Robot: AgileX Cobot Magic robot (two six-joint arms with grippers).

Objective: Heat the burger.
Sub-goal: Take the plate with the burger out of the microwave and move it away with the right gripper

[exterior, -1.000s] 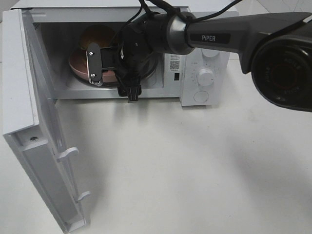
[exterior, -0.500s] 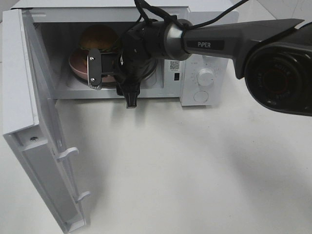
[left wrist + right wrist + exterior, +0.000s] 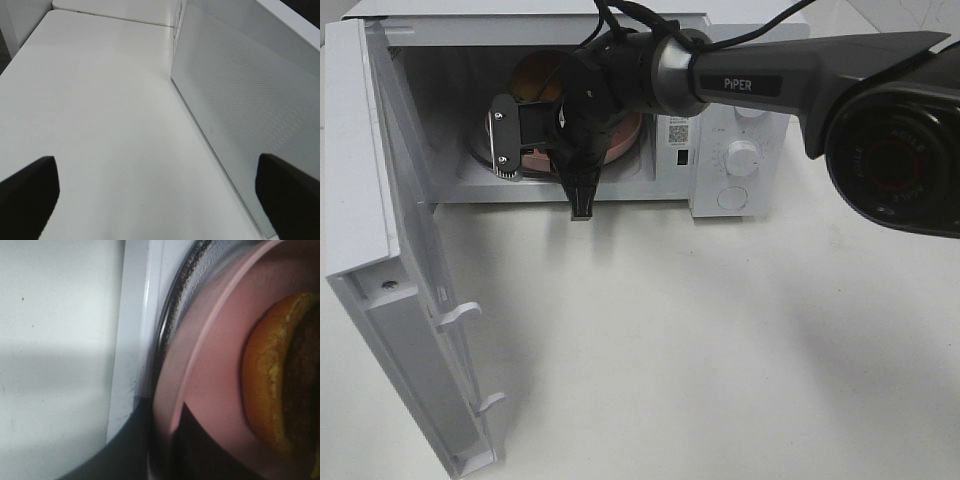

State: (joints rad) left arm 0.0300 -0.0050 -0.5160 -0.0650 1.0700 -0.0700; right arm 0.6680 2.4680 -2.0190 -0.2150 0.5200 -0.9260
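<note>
The burger (image 3: 534,74) stands on a pink plate (image 3: 625,138) inside the open microwave (image 3: 740,120); only its golden bun top shows past my right arm. My right gripper (image 3: 546,152) reaches into the cavity at the plate's front edge. In the right wrist view the burger (image 3: 267,385) and the plate (image 3: 210,375) fill the right half of the picture, and the plate's rim runs in between the dark fingers of the gripper (image 3: 165,452), shut on it. The plate rests on the glass turntable (image 3: 175,300). My left gripper (image 3: 160,200) hangs open over the table, beside the microwave door, holding nothing.
The microwave door (image 3: 380,250) stands swung wide open to the left, its handle brackets (image 3: 460,315) jutting toward the table. Its perforated outer face (image 3: 250,110) is close beside my left gripper. Two control knobs (image 3: 743,158) sit on the right panel. White table (image 3: 720,350) spreads in front.
My right gripper has gone from wide open to shut on the plate's rim. The plate and burger have shifted a little to the right inside the microwave. The left gripper has stayed open.
</note>
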